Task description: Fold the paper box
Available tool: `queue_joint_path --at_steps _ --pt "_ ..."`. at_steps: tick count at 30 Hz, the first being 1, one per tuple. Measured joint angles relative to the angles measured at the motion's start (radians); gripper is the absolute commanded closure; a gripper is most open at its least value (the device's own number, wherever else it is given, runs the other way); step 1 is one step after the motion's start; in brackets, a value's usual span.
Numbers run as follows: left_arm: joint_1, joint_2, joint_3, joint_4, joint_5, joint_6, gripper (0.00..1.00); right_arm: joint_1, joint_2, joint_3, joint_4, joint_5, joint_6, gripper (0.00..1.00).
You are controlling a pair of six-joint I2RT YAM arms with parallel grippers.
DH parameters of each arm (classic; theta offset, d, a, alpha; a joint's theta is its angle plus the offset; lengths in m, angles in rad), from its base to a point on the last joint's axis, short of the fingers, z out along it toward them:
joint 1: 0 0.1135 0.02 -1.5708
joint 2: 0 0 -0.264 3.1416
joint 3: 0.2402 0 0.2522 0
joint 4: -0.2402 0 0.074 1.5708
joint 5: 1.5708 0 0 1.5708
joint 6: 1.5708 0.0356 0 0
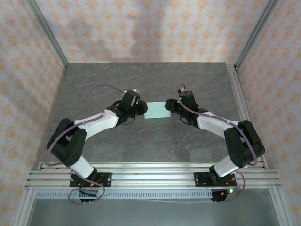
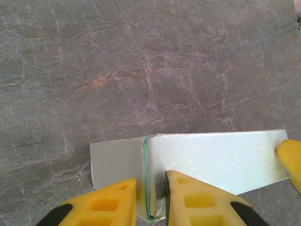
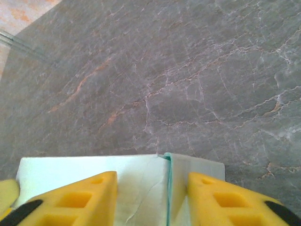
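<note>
Peach-patterned wallpaper panels (image 1: 141, 28) were set around a grey, marble-veined table slab (image 1: 141, 146). Near its middle a pale mint-blue paper box of thin card (image 1: 157, 111) was found, partly formed, with an upright crease raised at each end.

At the left end of the box the black-bodied left gripper (image 1: 141, 109) was placed. Its yellow fingers (image 2: 117, 202) were drawn close together about that end's crease. A thin dark slit was seen beside one of them, so a true pinch could not be confirmed. Between the two creases the flat panel of the box was seen stretched out and faintly wrinkled. At the right end of the box the black-bodied right gripper (image 1: 170, 107) was placed. Its yellow fingers (image 3: 70, 202) were held well apart, astride the crease there and not clamped on it.

Several risks were judged to follow:

- If the left fingers were closed off-centre, the crease could be crushed, or bent along a new line rather than the scored one.
- With the right end unheld, the light card could be dragged or swung toward the left end by any pull, and the fold lost.
- If both ends were pushed inward together, the thin panel could be buckled upward.
- A tab could be torn by a hard squeeze.
</note>
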Motion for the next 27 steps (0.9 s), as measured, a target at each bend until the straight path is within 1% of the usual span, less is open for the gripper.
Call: queue_joint_path --at_steps 3,9,12,14,15,17,18,19,21,27 --pt "0.000 0.008 0.007 0.002 0.000 0.004 0.77 -0.005 -0.016 -0.004 -0.009 -0.019 0.013 0.50" --pt "0.000 0.013 0.011 0.002 0.003 0.009 0.77 -0.065 -0.064 -0.057 0.019 -0.111 0.080 0.45" --pt "0.000 0.013 0.011 0.002 0.004 0.010 0.77 -0.080 -0.066 -0.071 0.032 -0.135 0.093 0.44" --pt "0.000 0.013 0.011 0.002 0.004 0.010 0.77 -0.080 -0.066 -0.084 0.042 -0.150 0.101 0.48" --pt "0.000 0.013 0.011 0.002 0.004 0.010 0.77 -0.080 -0.066 -0.091 0.046 -0.157 0.105 0.51" --pt "0.000 0.013 0.011 0.002 0.004 0.010 0.78 -0.080 -0.066 -0.106 0.053 -0.167 0.113 0.66" --pt "0.000 0.013 0.011 0.002 0.004 0.011 0.78 -0.081 -0.066 -0.113 0.062 -0.173 0.118 0.77" --pt "0.000 0.013 0.011 0.002 0.004 0.012 0.78 -0.081 -0.066 -0.114 0.076 -0.179 0.123 0.86" --pt "0.000 0.013 0.011 0.002 0.004 0.013 0.78 -0.083 -0.065 -0.117 0.096 -0.174 0.133 0.99" --pt "0.000 0.013 0.012 0.002 0.003 0.013 0.78 -0.094 -0.050 -0.121 0.147 -0.174 0.151 1.00"
